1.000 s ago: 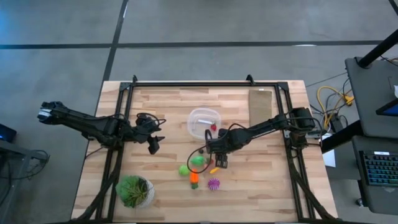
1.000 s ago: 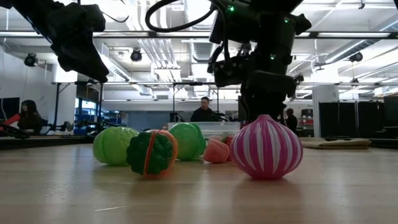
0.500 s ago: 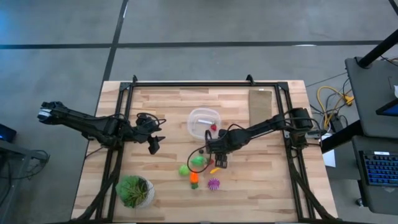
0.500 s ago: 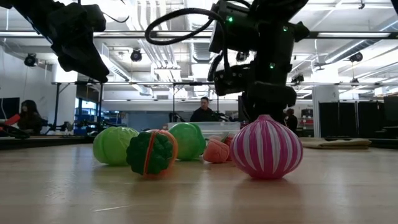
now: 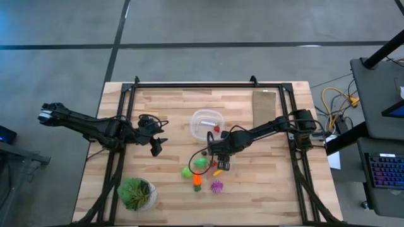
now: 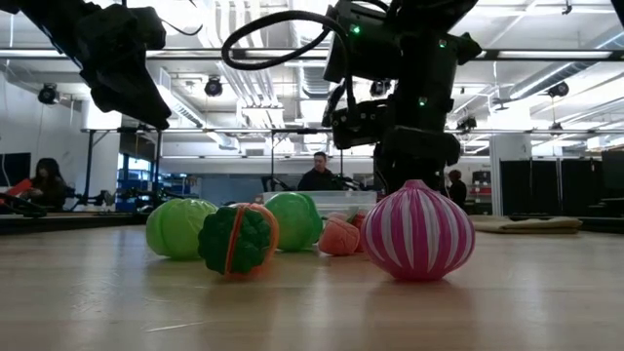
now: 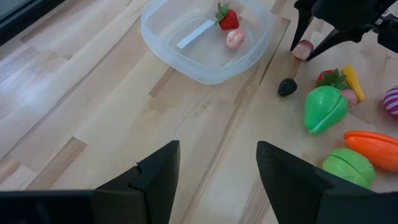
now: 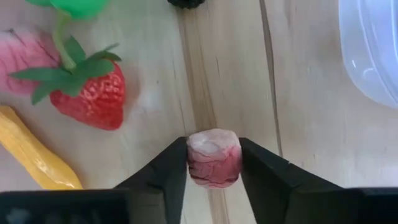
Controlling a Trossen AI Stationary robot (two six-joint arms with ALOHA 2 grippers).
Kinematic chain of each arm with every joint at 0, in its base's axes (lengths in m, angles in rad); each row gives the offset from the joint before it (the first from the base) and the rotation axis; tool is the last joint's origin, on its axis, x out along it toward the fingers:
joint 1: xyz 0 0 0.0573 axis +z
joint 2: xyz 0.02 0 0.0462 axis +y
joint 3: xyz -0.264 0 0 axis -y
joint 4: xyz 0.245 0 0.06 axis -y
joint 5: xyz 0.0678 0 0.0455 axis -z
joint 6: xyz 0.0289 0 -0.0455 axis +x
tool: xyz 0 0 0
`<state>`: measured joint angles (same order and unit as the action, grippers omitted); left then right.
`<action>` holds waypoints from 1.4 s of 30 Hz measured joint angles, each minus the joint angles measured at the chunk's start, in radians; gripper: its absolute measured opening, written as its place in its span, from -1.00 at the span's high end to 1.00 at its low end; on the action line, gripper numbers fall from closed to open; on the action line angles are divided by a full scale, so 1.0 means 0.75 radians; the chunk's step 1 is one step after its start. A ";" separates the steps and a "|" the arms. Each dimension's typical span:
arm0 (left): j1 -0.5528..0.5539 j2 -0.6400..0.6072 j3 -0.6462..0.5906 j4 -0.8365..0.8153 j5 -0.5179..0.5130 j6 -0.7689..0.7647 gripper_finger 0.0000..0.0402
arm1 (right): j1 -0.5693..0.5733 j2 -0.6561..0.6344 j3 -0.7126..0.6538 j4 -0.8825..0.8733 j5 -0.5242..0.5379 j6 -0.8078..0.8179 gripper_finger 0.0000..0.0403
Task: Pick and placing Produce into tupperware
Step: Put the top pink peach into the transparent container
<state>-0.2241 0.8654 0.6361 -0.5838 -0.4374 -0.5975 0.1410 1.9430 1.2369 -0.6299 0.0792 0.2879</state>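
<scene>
The clear round tupperware (image 5: 197,126) stands at the table's middle, with a red strawberry piece (image 7: 228,17) and a pink piece (image 7: 234,38) inside. My right gripper (image 5: 219,153) is just on its near side, shut on a small pink produce piece (image 8: 213,157). Close by on the table lie a strawberry (image 8: 93,93), a yellow piece (image 8: 34,158), a dark berry (image 7: 286,86), two green pieces (image 5: 201,162) (image 5: 187,171), an orange carrot (image 5: 197,181) and a purple striped onion (image 5: 216,186). My left gripper (image 5: 156,146) is open and empty at the table's left. My right gripper pinches the small pink piece by two opposite sides (image 8: 193,158) between its two fingers (image 8: 171,171). The fingers come from above, pointing down, as the left wrist view (image 7: 303,48) shows. Whether the piece is on the table or lifted clear, I cannot tell.
A leafy plant in a white pot (image 5: 136,193) stands at the near left corner. A folded brown cloth (image 5: 265,104) lies at the far right. The dark frame rails (image 5: 208,85) run along the table's edges. People show in the room behind.
My right gripper has edged a little downward, staying low over the produce. The produce on the table has kept its place.
</scene>
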 joint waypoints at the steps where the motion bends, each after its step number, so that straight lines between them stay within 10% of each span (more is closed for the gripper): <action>1: 0.000 0.000 0.000 0.000 0.000 0.000 0.01 | 0.000 -0.001 0.000 -0.009 0.000 -0.001 0.42; 24: 0.000 0.000 0.000 0.000 0.000 0.002 0.01 | -0.214 -0.096 0.631 -0.525 0.014 -0.106 0.53; 42: 0.000 0.000 0.000 0.001 -0.001 0.001 0.01 | -0.520 0.300 0.813 -0.554 -0.031 -0.316 0.52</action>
<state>-0.2241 0.8654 0.6361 -0.5835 -0.4377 -0.5968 -0.2493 2.1681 1.8470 -1.0455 0.0556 0.0509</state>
